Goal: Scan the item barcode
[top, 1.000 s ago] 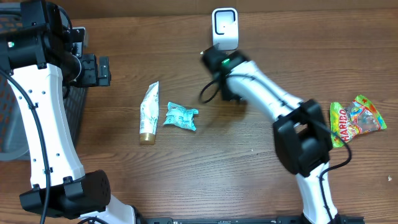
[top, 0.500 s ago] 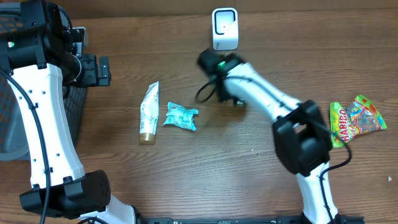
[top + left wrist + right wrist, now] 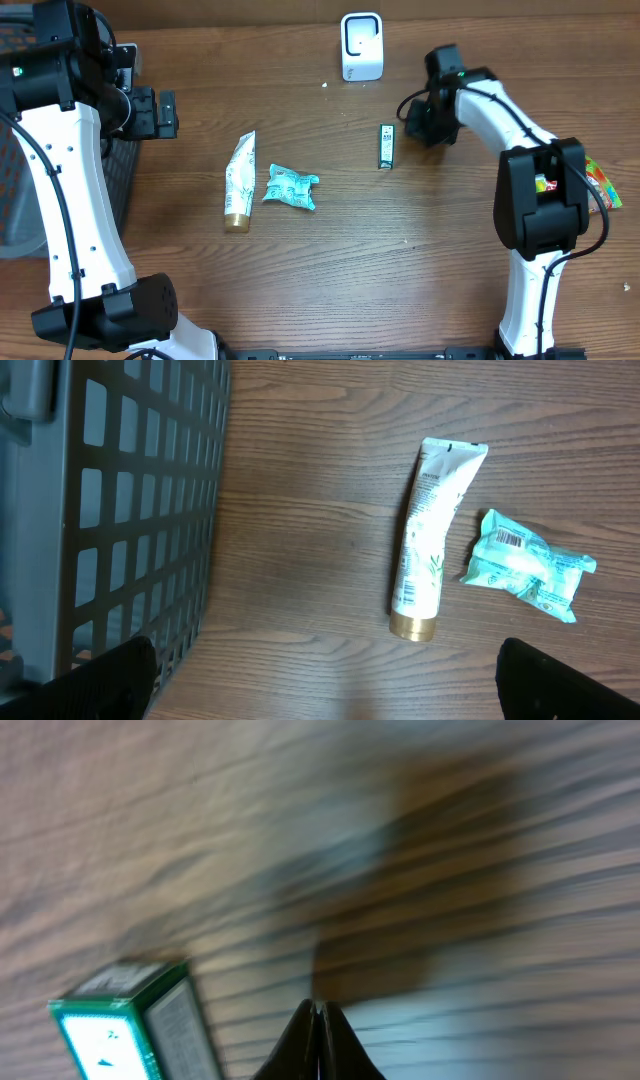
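A brown wood table (image 3: 330, 290) has a few things on it. A white tube (image 3: 239, 183) lies flat left of the middle. It has green writing and a gold cap, and the cap end points to the near edge. Just beside it on the right is a small blue-green packet (image 3: 291, 187). It is crinkly, it has a black bar code on top, and it does not touch the tube. A grey basket (image 3: 120, 510) stands at the left side, with square holes in its wall. There is bare wood between the basket and the tube. Far off at the right edge lies a bright candy bag (image 3: 603, 188). It is partly hidden, so only its red, green and yellow end shows.
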Action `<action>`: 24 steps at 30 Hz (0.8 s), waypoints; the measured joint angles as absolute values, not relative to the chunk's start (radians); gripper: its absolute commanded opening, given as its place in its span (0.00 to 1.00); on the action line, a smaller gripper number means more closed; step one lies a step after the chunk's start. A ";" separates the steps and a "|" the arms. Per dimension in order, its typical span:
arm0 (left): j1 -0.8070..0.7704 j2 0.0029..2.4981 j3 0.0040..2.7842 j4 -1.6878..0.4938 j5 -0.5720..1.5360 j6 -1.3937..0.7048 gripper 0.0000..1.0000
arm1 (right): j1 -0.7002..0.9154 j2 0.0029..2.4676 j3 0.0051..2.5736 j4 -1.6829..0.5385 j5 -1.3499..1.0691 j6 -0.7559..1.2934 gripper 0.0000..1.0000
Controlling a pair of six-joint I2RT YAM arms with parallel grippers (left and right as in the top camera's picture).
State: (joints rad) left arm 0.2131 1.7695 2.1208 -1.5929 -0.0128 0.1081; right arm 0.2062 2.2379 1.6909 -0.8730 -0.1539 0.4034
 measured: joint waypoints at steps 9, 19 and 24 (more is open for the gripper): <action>0.213 1.769 2.121 -1.593 -0.012 0.108 0.99 | 0.251 2.238 1.649 -0.794 -0.332 0.340 0.04; 0.213 1.769 2.121 -1.593 -0.012 0.108 1.00 | 0.340 2.229 1.655 -0.778 -0.463 0.237 0.05; 0.213 1.769 2.121 -1.592 -0.013 0.108 1.00 | 0.420 2.207 1.665 -0.788 -0.419 0.217 0.31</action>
State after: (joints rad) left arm 0.2131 1.7695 2.1208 -1.5925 -0.0128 0.1081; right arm 0.4202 2.2074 1.6650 -0.7879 -0.4187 0.2173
